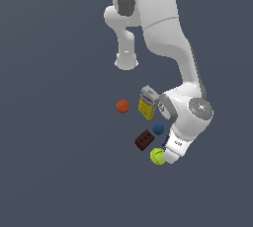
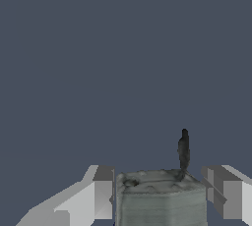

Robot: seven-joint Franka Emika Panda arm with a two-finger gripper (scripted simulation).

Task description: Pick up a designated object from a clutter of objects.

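Note:
In the wrist view the designated object, a grey boxy tool with a thin dark tip, sits between my gripper's two fingers. Both fingers press against its sides, so the gripper is shut on it. In the exterior view my gripper is low over the floor, right beside the yellow-green tennis ball, and the hand hides the tool. The rest of the clutter lies close by: a brown block, a small blue ball, a yellow box with a white-blue top and an orange ball.
The arm's base stands behind the clutter. The arm's forearm and wrist hang over the exterior view's right side of the pile. The dark floor stretches all around.

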